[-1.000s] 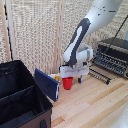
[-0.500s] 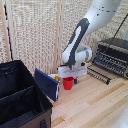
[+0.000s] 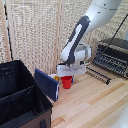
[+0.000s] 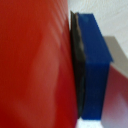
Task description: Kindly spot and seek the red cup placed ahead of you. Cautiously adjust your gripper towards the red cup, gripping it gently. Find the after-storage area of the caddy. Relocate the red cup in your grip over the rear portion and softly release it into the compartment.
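Standing on the wooden table [image 3: 95, 100] in the exterior view, red cup [image 3: 66, 82] sits just beside the blue box [image 3: 46, 83], apart from the caddy [image 3: 20, 97]; gripper [image 3: 67, 78] straddles its rim, toaster oven [image 3: 112, 55] behind. Wrist view: blue-tipped finger [image 4: 94, 65] pressed flat against cup wall, pincer closed onto the cup.

Caddy: large black soft-sided fabric caddy [image 3: 22, 100] at the exterior view's left, on the wooden table [image 3: 95, 107].
Flat box: blue flat box [image 3: 46, 83] just right of the caddy.
Cup: small red plastic cup [image 3: 66, 82] right of the flat box, under the white robot gripper [image 3: 66, 77].
Oven: black toaster oven [image 3: 112, 56] at far right.
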